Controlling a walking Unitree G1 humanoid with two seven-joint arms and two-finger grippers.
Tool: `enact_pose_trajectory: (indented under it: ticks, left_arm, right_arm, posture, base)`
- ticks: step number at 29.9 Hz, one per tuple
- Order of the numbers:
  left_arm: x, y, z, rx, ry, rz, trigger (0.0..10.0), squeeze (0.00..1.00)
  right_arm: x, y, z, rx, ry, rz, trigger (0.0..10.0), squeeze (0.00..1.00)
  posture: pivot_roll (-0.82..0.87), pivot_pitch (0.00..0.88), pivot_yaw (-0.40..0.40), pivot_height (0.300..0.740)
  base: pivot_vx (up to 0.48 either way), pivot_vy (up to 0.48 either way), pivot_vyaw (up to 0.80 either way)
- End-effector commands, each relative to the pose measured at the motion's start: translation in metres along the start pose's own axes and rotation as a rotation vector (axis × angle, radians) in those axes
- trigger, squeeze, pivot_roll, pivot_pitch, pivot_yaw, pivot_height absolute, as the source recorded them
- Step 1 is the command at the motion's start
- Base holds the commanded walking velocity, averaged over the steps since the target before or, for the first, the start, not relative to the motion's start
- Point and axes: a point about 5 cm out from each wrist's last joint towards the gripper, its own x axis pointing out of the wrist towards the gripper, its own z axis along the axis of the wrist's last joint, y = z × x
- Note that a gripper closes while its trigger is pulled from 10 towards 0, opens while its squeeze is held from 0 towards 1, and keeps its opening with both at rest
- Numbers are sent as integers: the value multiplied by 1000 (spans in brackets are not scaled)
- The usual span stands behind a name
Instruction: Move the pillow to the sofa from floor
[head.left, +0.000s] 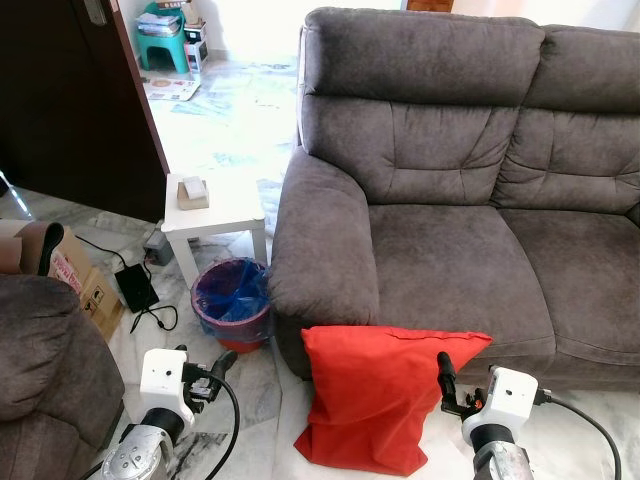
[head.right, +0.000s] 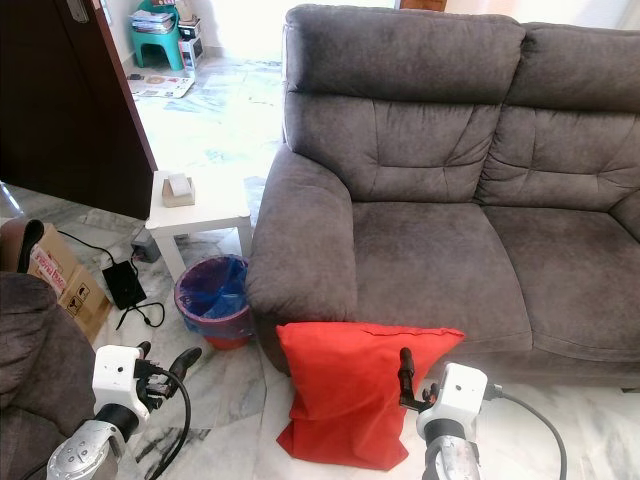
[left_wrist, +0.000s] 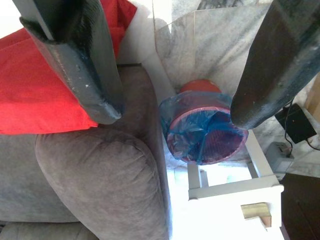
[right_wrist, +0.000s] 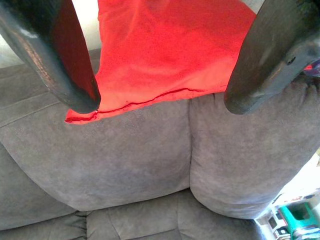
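Observation:
A red pillow (head.left: 385, 395) stands on the marble floor, leaning against the front of the grey sofa (head.left: 450, 240) below its left seat cushion. My right gripper (head.left: 446, 380) is low and just in front of the pillow's right half. Its fingers are open, and in the right wrist view (right_wrist: 162, 102) they frame the pillow's top edge (right_wrist: 165, 55) with nothing between them. My left gripper (head.left: 218, 368) is open too, hovering over the floor left of the pillow. In the left wrist view (left_wrist: 175, 112) it points toward the bin and the sofa's arm.
A red bin with a blue bag (head.left: 232, 300) stands by the sofa's left arm. Behind it is a white side table (head.left: 215, 215) with a small box (head.left: 192, 192). A second grey seat (head.left: 40, 350), a cardboard box (head.left: 75, 275) and a black charger with cable (head.left: 135, 285) sit at the left.

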Motion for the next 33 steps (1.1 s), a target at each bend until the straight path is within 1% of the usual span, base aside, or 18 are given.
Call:
enact_pose_trajectory:
  ticks: [1, 4, 11, 21, 26, 33]
  left_arm:
    - [-1, 0, -1, -6, 11, 1, 10000, 0]
    - [-1, 2, -2, -19, 16, 18, 10000, 0]
    - [-1, 2, -3, -20, 22, 19, 10000, 0]
    - [0, 2, -5, -42, 32, 22, 10000, 0]
    - [-1, 2, -7, -41, 44, 20, 10000, 0]
    - [-2, 3, -6, -46, 43, 27, 10000, 0]
  right_arm:
    - [-1, -5, -4, 6, 30, -21, 10000, 0]
    - [-1, -5, -6, 9, 45, -25, 10000, 0]
    - [-1, -4, -6, 10, 43, -25, 10000, 0]
    - [0, -1, -4, 12, 26, -13, 10000, 0]
    - [4, -2, 0, 17, 17, -36, 10000, 0]
    - [8, -2, 3, 15, 9, -33, 10000, 0]
  posture:
    - [73, 93, -5, 740]
    - [71, 93, -6, 740]
    - [73, 93, -6, 740]
    - [74, 92, -5, 740]
    - [73, 92, -3, 740]
    - [77, 92, -6, 740]
  base:
    - [0, 0, 0]
    - [0, 0, 0]
    - [0, 0, -721]
    - [0, 0, 0]
    - [248, 0, 0]
    - [258, 0, 0]
